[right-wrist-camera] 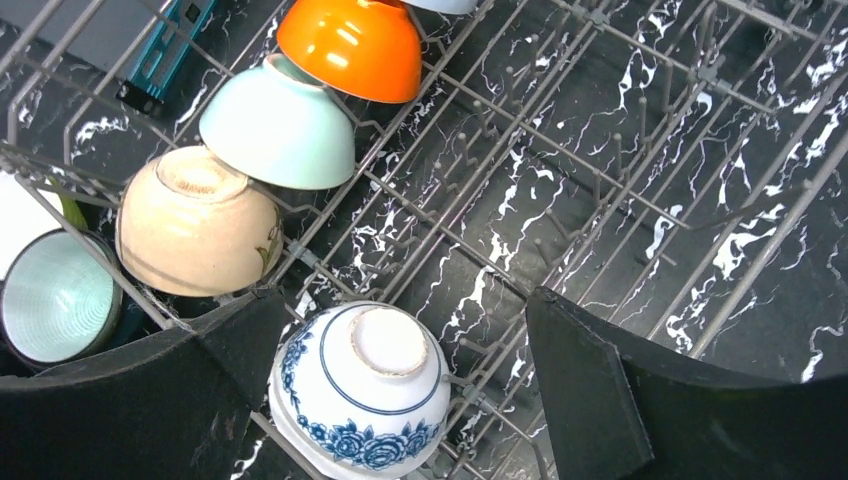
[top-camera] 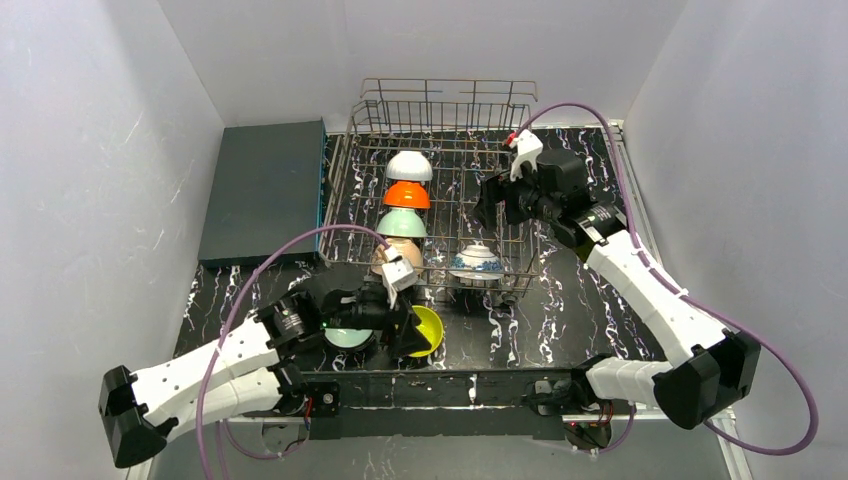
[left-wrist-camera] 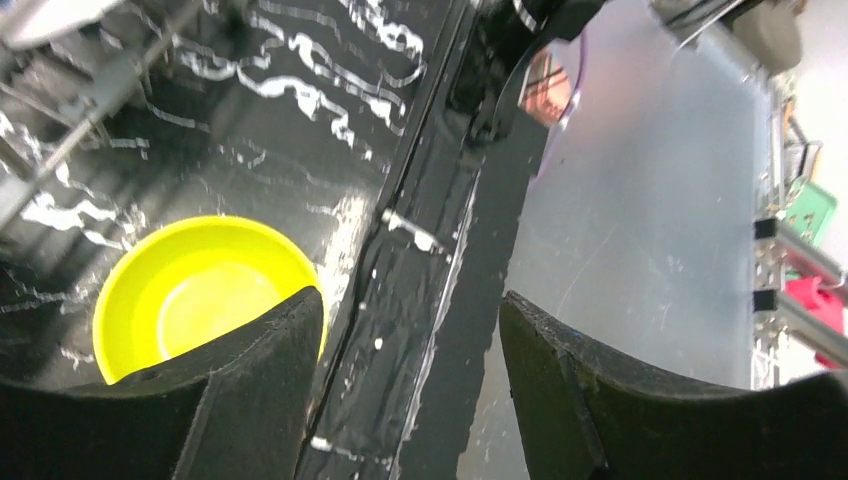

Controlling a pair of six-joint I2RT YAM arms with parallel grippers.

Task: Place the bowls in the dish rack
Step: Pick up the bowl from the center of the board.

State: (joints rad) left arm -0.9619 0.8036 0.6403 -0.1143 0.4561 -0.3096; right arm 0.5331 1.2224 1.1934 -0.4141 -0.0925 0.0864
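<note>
- Step in hand, as I judge it: picking up the next loose bowl. Your left gripper [left-wrist-camera: 410,305] is well above the near edge of the table [left-wrist-camera: 300,120], aimed at the yellow bowl [left-wrist-camera: 190,300].
- Left jaws: moderately apart with nothing between them; only the table edge shows in the gap. The yellow bowl sits upright outside the jaws, beside the left finger, which covers its near rim. You cannot tell whether it touches.
- Next move: shift the jaws sideways and down until the rim lies between the fingers, then close, lift and carry the bowl to free tines.
- Another loose bowl, dark with a pale green inside [right-wrist-camera: 55,300], waits just outside the rack.
- Farther out, your right gripper [right-wrist-camera: 400,300] hangs over the dish rack [top-camera: 440,105], jaws fully apart and holding nothing.
- Below those jaws, towards the left finger, the blue-and-white bowl [right-wrist-camera: 365,400] rests upside down on the wires.
- Beyond the left finger, a loaded row runs away: peach-tan bowl [right-wrist-camera: 195,225], mint green bowl [right-wrist-camera: 280,125], orange bowl [right-wrist-camera: 350,45], white bowl [top-camera: 409,166].
</note>
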